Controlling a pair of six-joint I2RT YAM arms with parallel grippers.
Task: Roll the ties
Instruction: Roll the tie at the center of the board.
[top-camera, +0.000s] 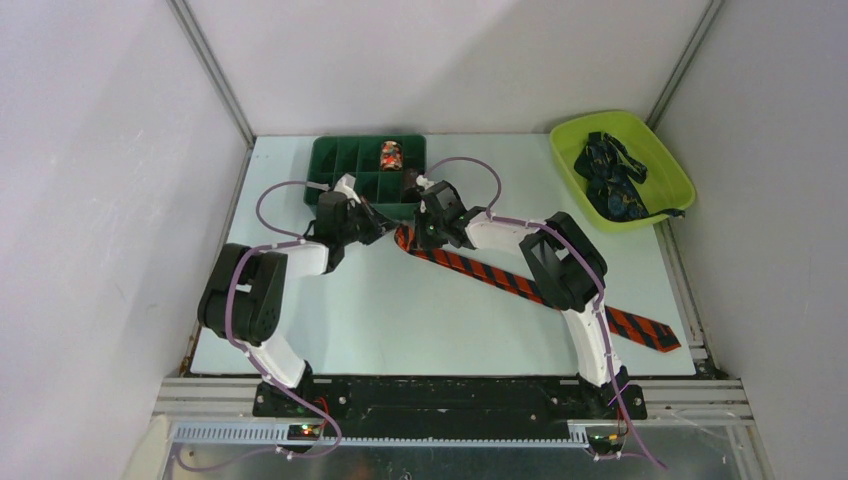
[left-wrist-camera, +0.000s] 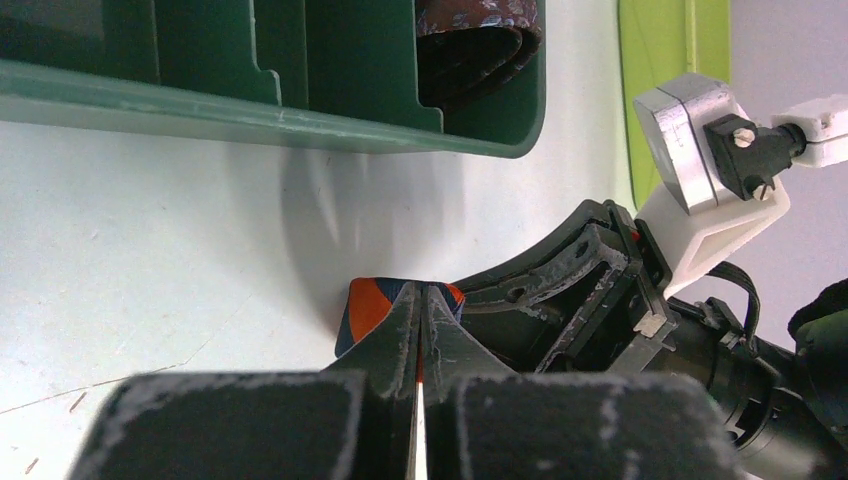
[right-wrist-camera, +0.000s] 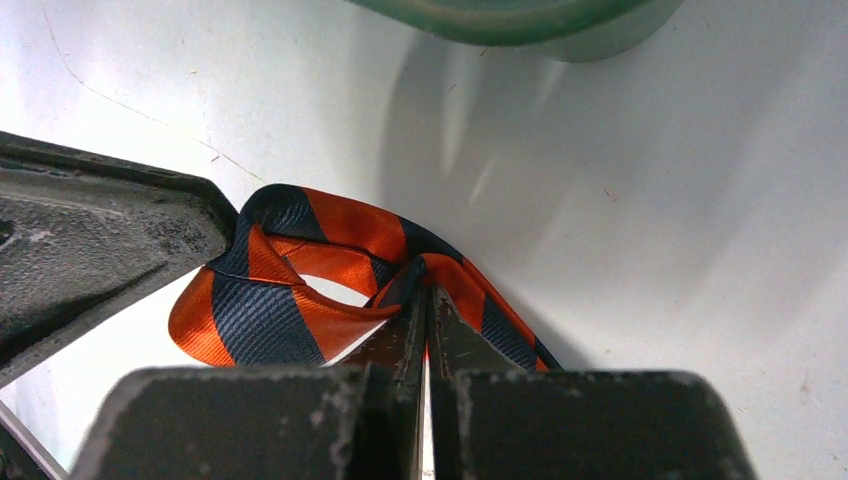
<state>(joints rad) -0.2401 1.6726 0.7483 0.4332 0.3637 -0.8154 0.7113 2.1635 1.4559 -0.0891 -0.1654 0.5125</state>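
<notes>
Red-orange striped tie (top-camera: 520, 285) lies diagonally across the table (top-camera: 400, 320), one end curled into a loose loop beside the green tray (top-camera: 330, 160). Left gripper (left-wrist-camera: 420, 300) and right gripper (right-wrist-camera: 428, 300) each clamp that loop — the roll likely needs tightening, edges kept aligned.

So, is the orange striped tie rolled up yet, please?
Barely: one end of the tie is looped at the left hand and right hand; the rest lies flat.
</notes>
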